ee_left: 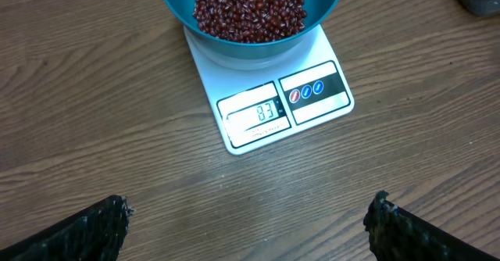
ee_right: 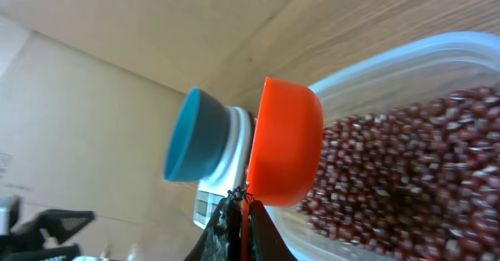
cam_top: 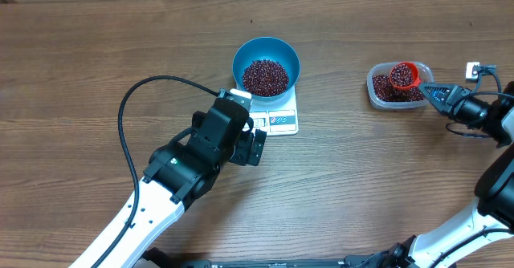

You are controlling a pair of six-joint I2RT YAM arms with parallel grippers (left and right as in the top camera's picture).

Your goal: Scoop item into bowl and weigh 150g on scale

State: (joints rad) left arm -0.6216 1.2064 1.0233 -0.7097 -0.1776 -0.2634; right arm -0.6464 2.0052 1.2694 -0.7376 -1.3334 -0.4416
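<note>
Overhead: right gripper [cam_top: 428, 89] pinches round orange plastic scoop [cam_top: 404, 75]; carry level to round blue bowl [cam_top: 241, 55] (left gripper [cam_top: 259, 138] wide, empty).

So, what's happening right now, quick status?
Left gripper open, empty, hovering by scale. Right gripper shut on orange scoop, over tub of beans. Blue bowl on scale, partly filled, display reads 83. Nothing in the way.
</note>
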